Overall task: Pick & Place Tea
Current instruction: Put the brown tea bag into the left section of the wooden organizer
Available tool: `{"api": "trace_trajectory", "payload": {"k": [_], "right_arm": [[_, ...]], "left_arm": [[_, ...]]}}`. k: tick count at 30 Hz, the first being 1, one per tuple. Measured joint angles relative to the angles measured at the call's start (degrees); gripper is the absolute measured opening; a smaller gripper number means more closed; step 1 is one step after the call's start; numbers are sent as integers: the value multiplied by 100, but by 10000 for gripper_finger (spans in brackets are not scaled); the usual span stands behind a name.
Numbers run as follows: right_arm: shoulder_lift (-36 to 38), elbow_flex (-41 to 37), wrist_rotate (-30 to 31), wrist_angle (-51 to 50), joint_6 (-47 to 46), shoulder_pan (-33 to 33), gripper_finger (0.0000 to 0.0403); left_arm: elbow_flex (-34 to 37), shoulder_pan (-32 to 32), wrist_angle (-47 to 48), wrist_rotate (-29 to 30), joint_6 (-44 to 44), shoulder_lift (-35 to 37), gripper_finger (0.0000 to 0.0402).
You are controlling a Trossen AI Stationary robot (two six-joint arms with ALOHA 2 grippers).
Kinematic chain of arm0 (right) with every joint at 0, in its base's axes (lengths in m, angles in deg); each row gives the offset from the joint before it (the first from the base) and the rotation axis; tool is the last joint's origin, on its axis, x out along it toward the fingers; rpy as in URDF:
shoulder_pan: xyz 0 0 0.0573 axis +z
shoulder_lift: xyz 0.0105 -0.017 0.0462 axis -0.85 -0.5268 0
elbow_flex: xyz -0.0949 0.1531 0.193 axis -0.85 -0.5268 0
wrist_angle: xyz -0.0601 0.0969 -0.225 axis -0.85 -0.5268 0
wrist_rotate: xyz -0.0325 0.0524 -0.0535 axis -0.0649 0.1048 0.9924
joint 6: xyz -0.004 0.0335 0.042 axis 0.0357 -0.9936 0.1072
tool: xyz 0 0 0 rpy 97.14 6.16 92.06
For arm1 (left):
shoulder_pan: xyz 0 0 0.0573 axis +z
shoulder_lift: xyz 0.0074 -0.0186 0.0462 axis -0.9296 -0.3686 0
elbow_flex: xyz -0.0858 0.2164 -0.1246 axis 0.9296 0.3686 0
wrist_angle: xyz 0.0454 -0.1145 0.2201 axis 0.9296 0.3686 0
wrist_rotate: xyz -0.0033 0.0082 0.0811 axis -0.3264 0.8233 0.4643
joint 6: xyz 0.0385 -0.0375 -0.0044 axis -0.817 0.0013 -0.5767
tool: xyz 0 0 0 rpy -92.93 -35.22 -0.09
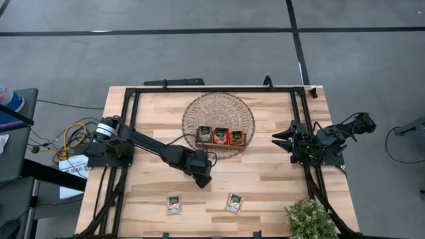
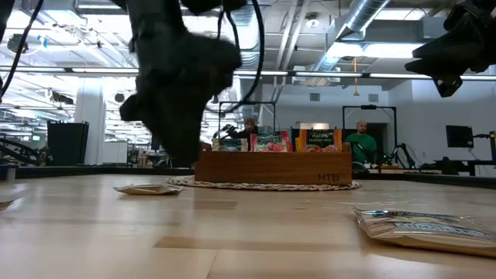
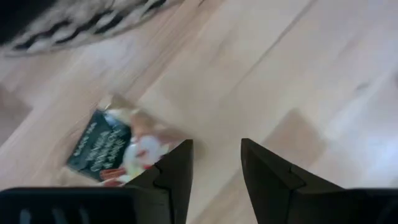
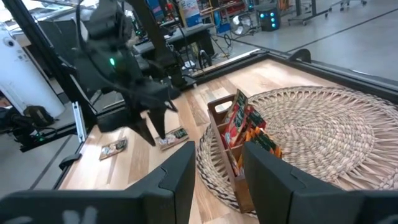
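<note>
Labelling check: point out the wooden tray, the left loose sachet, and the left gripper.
wooden tray [image 1: 221, 145], high view, its front wall.
left loose sachet [image 1: 174, 205], high view, middle of the packet.
left gripper [image 1: 204, 180], high view, between its fingertips.

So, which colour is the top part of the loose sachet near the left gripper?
Dark green, clearest in the left wrist view: sachet.

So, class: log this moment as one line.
left gripper: open, above table | right gripper: open, waiting | loose sachets: three | tray: on mat
</note>
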Motion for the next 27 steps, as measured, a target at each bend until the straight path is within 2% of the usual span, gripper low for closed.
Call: {"api": "trace_trajectory", "payload": {"k": [5, 9, 14, 27], "right_arm": [[-1, 1, -2, 1, 0, 0, 123], [-1, 0, -4, 2, 0, 0, 123], [-2, 1, -9, 2, 0, 0, 123], [0, 0, -13, 33, 0, 0, 123]], "left_arm": [[7, -12, 120, -30, 56, 410, 127], [-17, -15, 718, 156, -396, 691, 127], [-12, -9, 1324, 352, -905, 698, 127], [-13, -9, 1286, 518, -1881, 654, 132]]}}
